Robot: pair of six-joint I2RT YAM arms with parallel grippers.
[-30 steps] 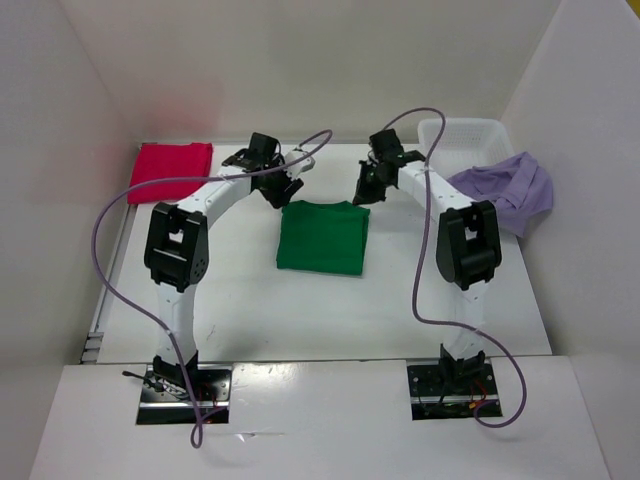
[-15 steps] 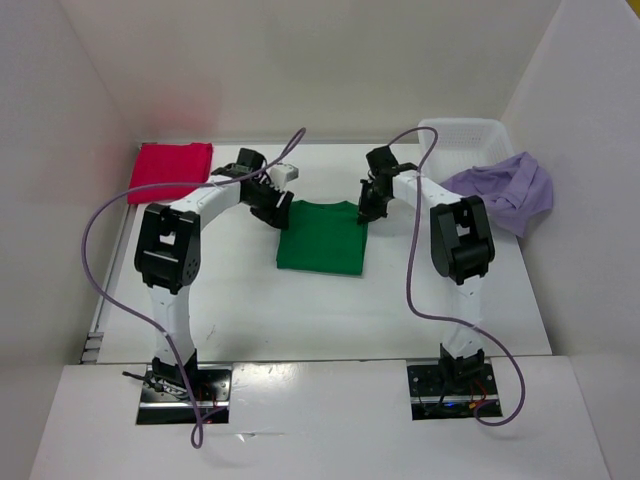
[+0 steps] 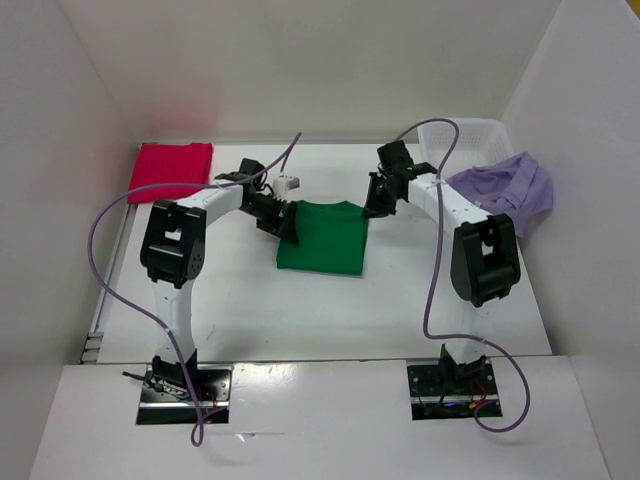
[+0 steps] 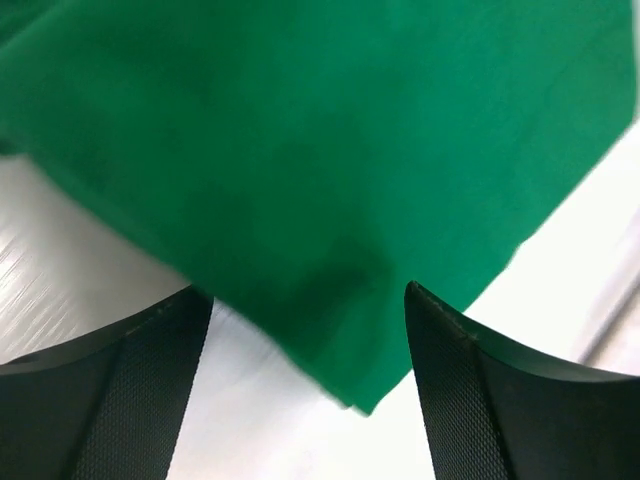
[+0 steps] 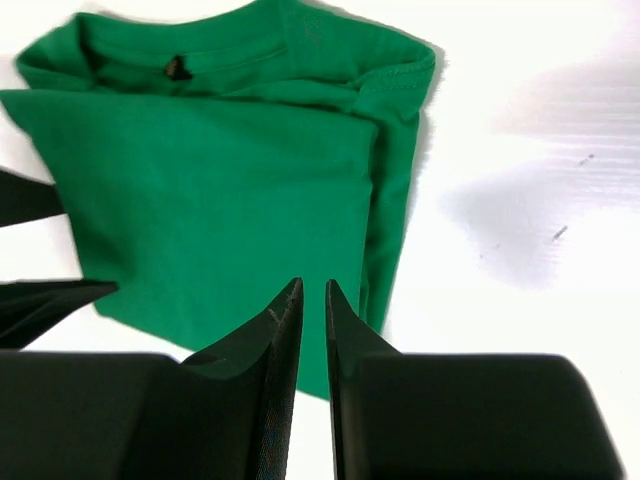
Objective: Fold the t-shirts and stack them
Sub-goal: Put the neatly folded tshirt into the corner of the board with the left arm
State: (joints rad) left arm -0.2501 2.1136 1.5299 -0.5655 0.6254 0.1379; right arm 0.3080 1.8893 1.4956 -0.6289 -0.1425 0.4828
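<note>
- Centrally, the green t-shirt (image 3: 325, 240) lies folded flat on the white table (image 3: 330, 310), between the two arms.
- In the top view its collar faces 12 o'clock and its folded hem edge faces 6 o'clock. The packet is close to square, a little longer along the 9-to-3 line.
- The right wrist view shows its 3 o'clock edge as stacked layers, with a stitched sleeve hem at the far corner. The 6 o'clock edge runs slightly aslant.
- The left gripper (image 3: 287, 222) sits at the shirt's 9 o'clock edge. Its fingers (image 4: 110, 400) are spread wide, with a corner of the green cloth reaching between them, not pinched.
- The right gripper (image 3: 377, 207) hangs at the shirt's 1 o'clock corner. Its fingers (image 5: 250, 380) are almost together, leaving a thin slit with nothing in it.
- The red t-shirt (image 3: 172, 166) lies folded at 10 o'clock, well apart from the green one, with bare table between them.
- The lavender t-shirt (image 3: 510, 188) is crumpled at 2 o'clock, draped over the near rim of the white basket (image 3: 462, 128).
- Bare table runs along the green shirt's 6 o'clock side towards the arm bases, and also on its 3 o'clock side.
</note>
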